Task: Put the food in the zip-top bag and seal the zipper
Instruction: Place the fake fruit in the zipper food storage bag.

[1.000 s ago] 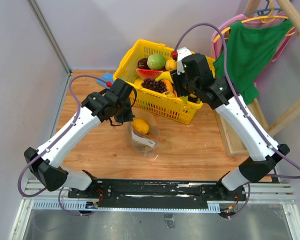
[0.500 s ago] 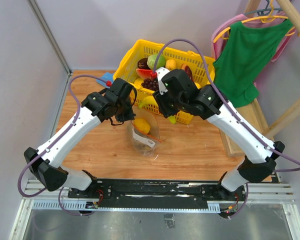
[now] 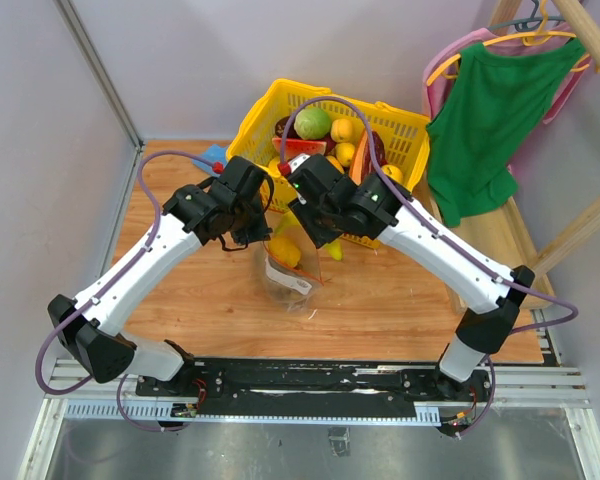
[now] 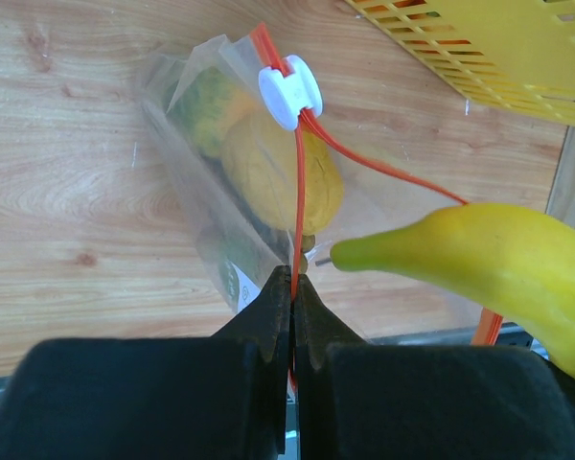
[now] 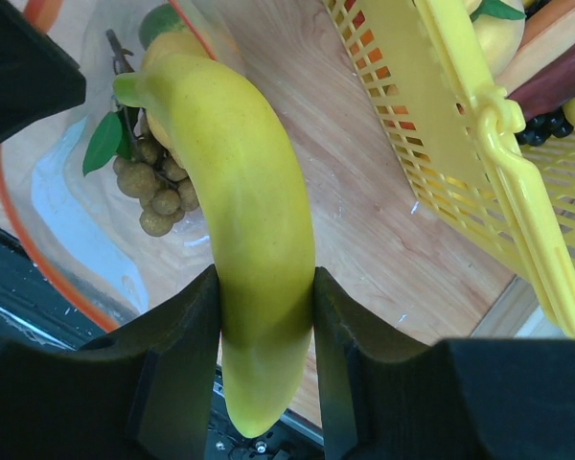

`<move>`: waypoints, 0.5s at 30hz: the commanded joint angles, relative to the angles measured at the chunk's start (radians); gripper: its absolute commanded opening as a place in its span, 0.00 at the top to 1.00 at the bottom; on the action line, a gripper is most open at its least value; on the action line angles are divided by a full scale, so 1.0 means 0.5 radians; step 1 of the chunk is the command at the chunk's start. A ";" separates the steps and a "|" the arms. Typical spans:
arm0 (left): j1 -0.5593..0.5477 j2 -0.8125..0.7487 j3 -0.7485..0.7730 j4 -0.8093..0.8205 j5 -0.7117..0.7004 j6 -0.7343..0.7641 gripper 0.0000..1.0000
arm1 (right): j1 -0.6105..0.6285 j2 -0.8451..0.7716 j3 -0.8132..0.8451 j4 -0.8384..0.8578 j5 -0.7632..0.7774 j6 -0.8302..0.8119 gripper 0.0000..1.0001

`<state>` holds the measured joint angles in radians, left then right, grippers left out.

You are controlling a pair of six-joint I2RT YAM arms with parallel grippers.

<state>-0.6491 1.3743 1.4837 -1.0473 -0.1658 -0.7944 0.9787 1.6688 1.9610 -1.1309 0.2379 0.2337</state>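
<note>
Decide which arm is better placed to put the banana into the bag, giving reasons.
Right: the right gripper holds the banana, tip at the open bag. The left gripper is pinching the bag's orange strip.

The yellow basket (image 3: pixel 408 152) blocks passage behind zip-top bag (image 3: pixel 296 288).

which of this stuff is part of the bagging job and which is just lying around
Job: yellow banana in right gripper; clear plastic zip-top bag; orange-red zipper strip in left gripper; tan-brown ball cluster.
Lying about: green shirt; pink garment; blue cloth.
</note>
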 commanded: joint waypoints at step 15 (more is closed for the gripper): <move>0.018 -0.066 -0.067 0.107 0.063 -0.045 1.00 | 0.101 0.109 0.138 0.127 -0.076 0.147 0.96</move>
<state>-0.6487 1.3708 1.4582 -1.0214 -0.1440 -0.8093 0.9962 1.7081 2.0083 -1.1061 0.2455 0.2859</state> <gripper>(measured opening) 0.012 0.397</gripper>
